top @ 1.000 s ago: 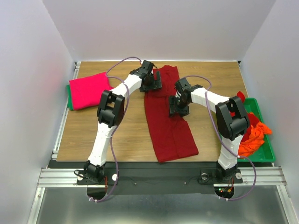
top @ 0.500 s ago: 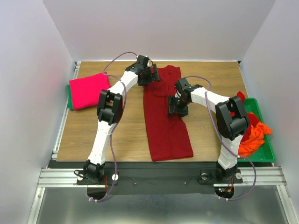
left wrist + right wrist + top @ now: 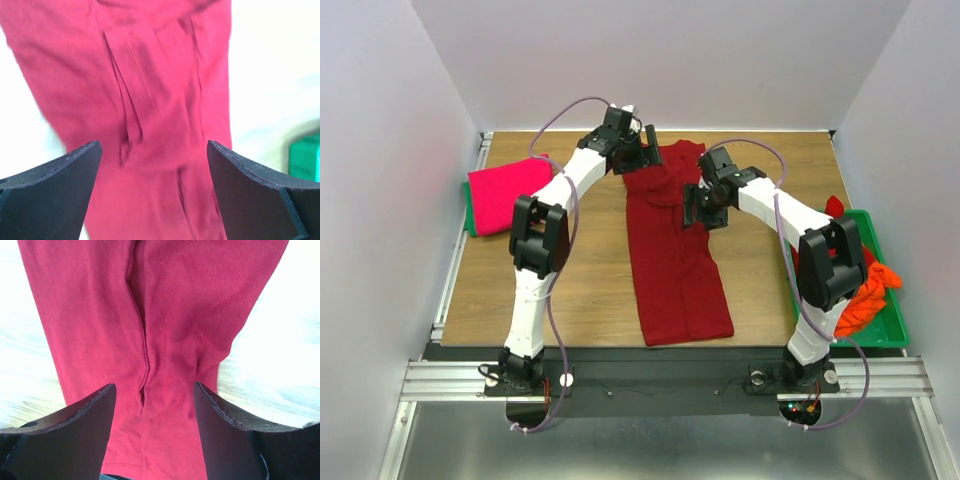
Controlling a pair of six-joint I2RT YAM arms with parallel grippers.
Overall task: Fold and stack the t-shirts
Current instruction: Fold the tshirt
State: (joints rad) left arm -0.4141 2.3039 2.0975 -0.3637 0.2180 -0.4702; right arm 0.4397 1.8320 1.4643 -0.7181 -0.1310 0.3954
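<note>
Now the dark red shirt lies as a long narrow strip down the middle of the worktop, creased near its far end. The left fingers are spread wide above its far left corner, holding nothing. The right fingers stand apart over its right edge, nothing pinched. A folded pink shirt sits at the left edge, and an orange shirt lies in the green tray.
</note>
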